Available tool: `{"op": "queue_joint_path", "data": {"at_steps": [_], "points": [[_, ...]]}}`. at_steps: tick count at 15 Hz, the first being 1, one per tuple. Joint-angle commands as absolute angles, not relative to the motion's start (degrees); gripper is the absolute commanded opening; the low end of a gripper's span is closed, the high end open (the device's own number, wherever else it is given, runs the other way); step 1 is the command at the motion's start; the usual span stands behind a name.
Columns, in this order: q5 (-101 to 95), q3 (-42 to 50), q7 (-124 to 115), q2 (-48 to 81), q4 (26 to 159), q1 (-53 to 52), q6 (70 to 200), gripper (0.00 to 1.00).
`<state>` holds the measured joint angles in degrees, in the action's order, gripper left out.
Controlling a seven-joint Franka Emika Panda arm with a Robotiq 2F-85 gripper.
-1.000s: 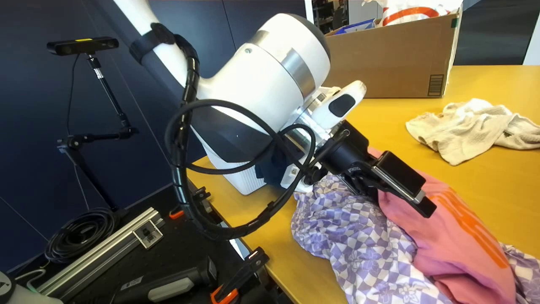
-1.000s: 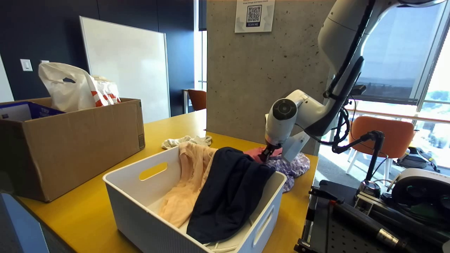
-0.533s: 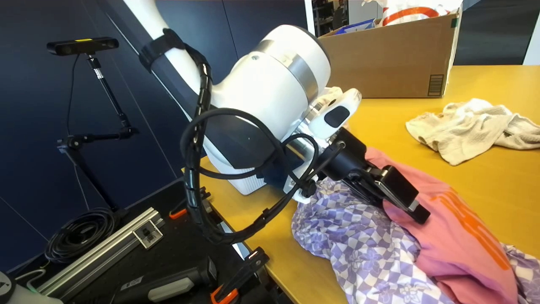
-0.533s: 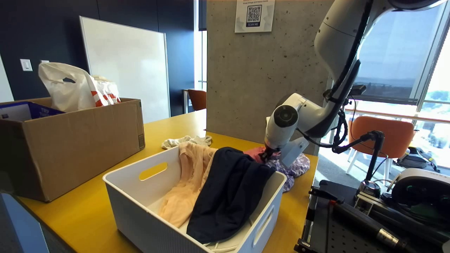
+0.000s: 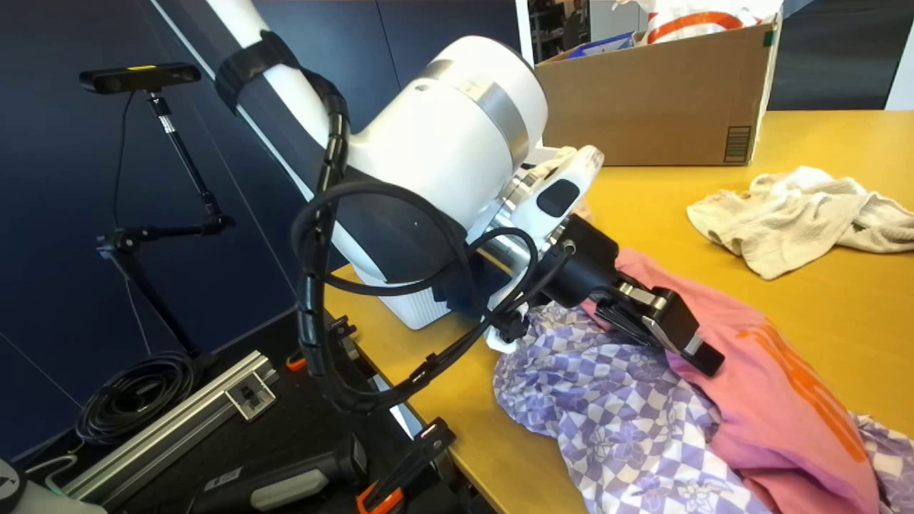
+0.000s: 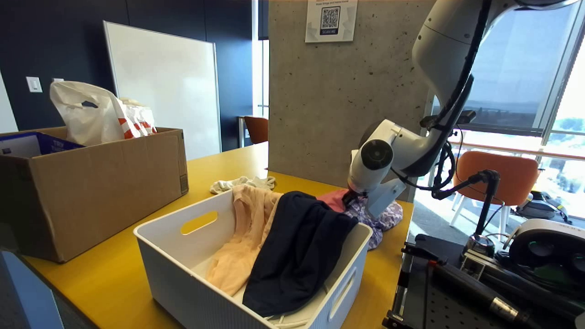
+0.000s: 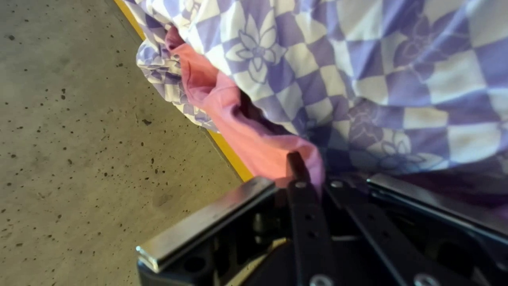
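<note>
In an exterior view, from left to right, the ribbed white bin (image 5: 416, 311) was seen unmoved at the left of the purple checked cloth (image 5: 614, 414), and over that cloth the gripper (image 5: 698, 357), spread wide a second earlier, had been drawn together so that a fold of the pink garment (image 5: 767, 400) was pinched between its jaws. The garment was draped across the checked cloth, while the cream cloth (image 5: 792, 214) was left undisturbed beyond the checked cloth's right-hand part, well apart from it.
</note>
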<state>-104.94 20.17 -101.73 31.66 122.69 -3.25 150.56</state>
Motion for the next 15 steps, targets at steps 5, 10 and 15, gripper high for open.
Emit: {"op": "queue_joint_path", "data": {"at_steps": [5,10,15], "points": [[-109.7,12.5,-107.1,18.1,131.3,5.1,138.8,0.01],[-108.1,9.8,-109.0,16.8,131.4,9.6,139.6,0.01],[-108.1,8.1,-110.8,17.5,132.1,10.7,139.8,0.24]]}}
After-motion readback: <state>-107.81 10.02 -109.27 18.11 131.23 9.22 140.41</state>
